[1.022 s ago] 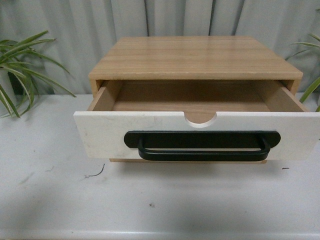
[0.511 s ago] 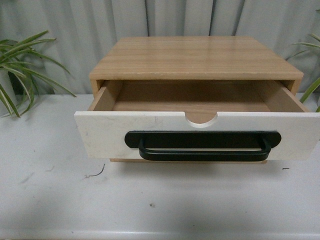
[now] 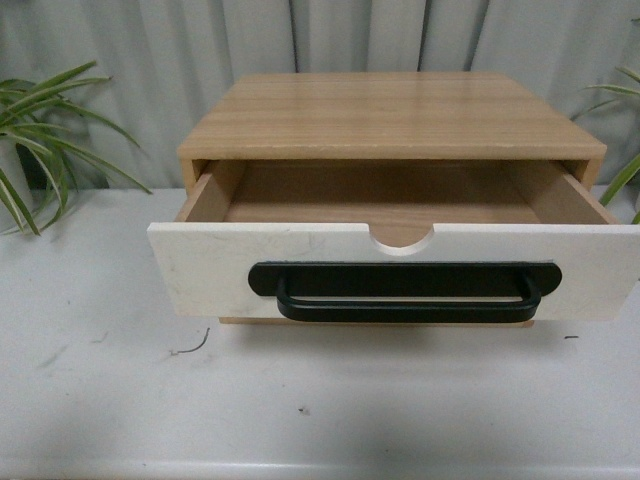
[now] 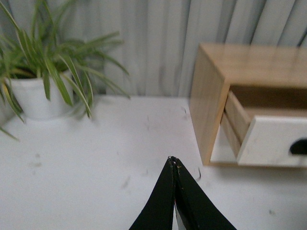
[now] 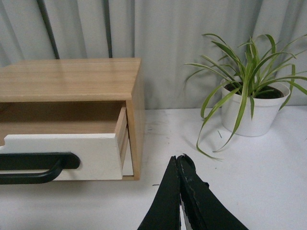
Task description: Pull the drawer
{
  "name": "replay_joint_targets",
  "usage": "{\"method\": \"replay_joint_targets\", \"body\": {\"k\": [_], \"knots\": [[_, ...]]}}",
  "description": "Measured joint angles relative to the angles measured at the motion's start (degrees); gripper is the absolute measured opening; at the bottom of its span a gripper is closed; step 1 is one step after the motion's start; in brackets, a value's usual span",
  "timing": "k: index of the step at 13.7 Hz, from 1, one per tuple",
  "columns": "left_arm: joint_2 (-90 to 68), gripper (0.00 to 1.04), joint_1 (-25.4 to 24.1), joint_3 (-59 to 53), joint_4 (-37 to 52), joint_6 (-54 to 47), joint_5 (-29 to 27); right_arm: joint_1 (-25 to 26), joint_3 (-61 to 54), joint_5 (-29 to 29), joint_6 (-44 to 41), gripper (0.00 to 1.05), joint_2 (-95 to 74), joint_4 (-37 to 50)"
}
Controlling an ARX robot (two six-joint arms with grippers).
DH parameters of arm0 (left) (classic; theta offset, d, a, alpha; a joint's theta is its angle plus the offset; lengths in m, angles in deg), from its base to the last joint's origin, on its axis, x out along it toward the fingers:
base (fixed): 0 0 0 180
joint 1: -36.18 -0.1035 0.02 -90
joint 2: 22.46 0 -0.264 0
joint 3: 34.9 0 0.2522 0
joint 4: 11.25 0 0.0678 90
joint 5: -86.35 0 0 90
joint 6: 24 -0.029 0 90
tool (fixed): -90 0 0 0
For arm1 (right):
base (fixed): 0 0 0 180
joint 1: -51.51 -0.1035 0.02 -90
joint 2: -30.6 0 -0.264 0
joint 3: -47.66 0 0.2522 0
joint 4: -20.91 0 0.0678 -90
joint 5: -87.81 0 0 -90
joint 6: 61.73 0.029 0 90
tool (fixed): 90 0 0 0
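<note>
The drawer (image 3: pixel 210 270) stands pulled out of a light-wood cabinet (image 3: pixel 390 115) in the front view. Its white front carries a long black bar handle (image 3: pixel 405 305) on a black oval backplate, with a half-round notch (image 3: pixel 400 238) in its top edge. The inside looks bare. Neither arm shows in the front view. My left gripper (image 4: pixel 173 160) is shut on nothing over the white table, left of the cabinet (image 4: pixel 211 96) and apart from the drawer (image 4: pixel 268 141). My right gripper (image 5: pixel 178 159) is shut on nothing too, right of the cabinet (image 5: pixel 72 79) and the drawer front (image 5: pixel 96 153).
A potted plant in a white pot (image 4: pixel 33 96) stands left of the cabinet, another (image 5: pixel 252 112) to its right. Leaves (image 3: pixel 40 150) reach in at both sides. Grey curtain (image 3: pixel 330 35) hangs behind. The white table (image 3: pixel 300 400) extends in front of the drawer.
</note>
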Motion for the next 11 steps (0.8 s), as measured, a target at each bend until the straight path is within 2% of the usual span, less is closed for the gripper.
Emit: {"method": "replay_joint_targets", "body": {"k": [1, 2, 6, 7, 8, 11], "knots": [[0.1, 0.02, 0.0, 0.2, 0.2, 0.0, 0.0, 0.0, 0.0, 0.3, 0.0, 0.02, 5.3, -9.0], [0.1, 0.02, 0.0, 0.0, -0.2, 0.0, -0.2, 0.0, 0.0, 0.0, 0.0, 0.02, 9.7, -9.8], [0.1, 0.02, 0.0, 0.0, 0.0, -0.2, 0.0, 0.0, 0.0, 0.0, 0.0, 0.02, 9.6, -10.3], [0.1, 0.16, 0.0, 0.0, 0.0, -0.2, 0.0, 0.0, 0.0, 0.0, 0.0, 0.15, 9.6, -10.3], [0.1, 0.34, 0.0, 0.0, 0.0, -0.2, 0.0, 0.0, 0.0, 0.0, 0.0, 0.32, 9.6, -10.3], [0.1, 0.75, 0.0, 0.0, 0.0, -0.2, 0.0, 0.0, 0.0, 0.0, 0.0, 0.75, 9.6, -10.3]]}}
